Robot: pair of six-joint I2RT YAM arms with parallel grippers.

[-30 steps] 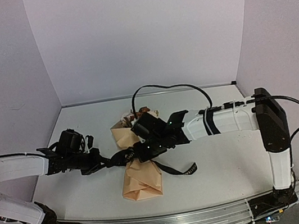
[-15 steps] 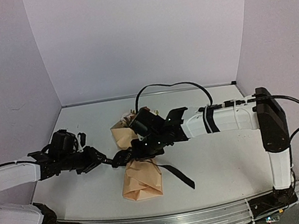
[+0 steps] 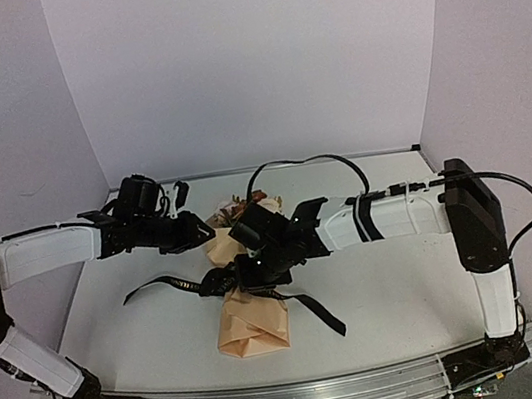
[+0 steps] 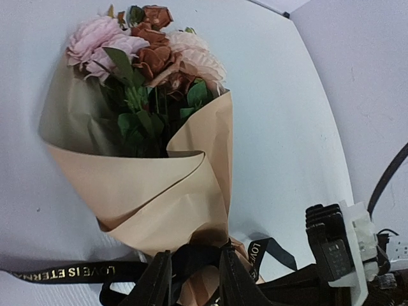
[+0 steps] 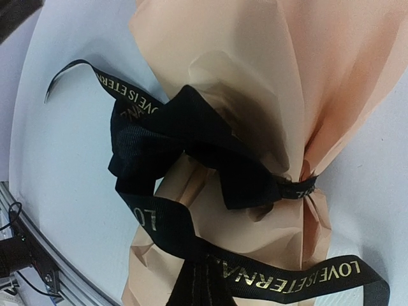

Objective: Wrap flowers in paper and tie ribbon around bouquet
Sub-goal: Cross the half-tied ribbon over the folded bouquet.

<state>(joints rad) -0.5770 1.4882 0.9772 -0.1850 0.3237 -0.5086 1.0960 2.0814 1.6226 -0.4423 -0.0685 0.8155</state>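
The bouquet lies on the table, its tan paper (image 3: 255, 323) pinched at the waist and the flowers (image 3: 244, 203) pointing to the back. In the left wrist view the pink and orange-brown flowers (image 4: 150, 57) top the paper cone (image 4: 153, 191). The black ribbon (image 3: 158, 283) is knotted round the waist (image 5: 185, 140), and its lettered tail (image 4: 64, 273) trails left. My left gripper (image 3: 201, 235) hovers raised beside the bouquet, jaws (image 4: 194, 258) apart with nothing between them. My right gripper (image 3: 248, 275) sits over the waist, shut on the ribbon (image 5: 203, 280).
A black cable (image 3: 301, 162) arches over the back of the table. The ribbon's other tail (image 3: 325, 317) runs right across the tabletop. Walls close in on the left, back and right, and a metal rail (image 3: 297, 397) lines the near edge.
My left gripper opened and let go of the ribbon's left tail, then rose and swung back toward the bouquet. The tail now lies on the table. The right gripper stayed shut.
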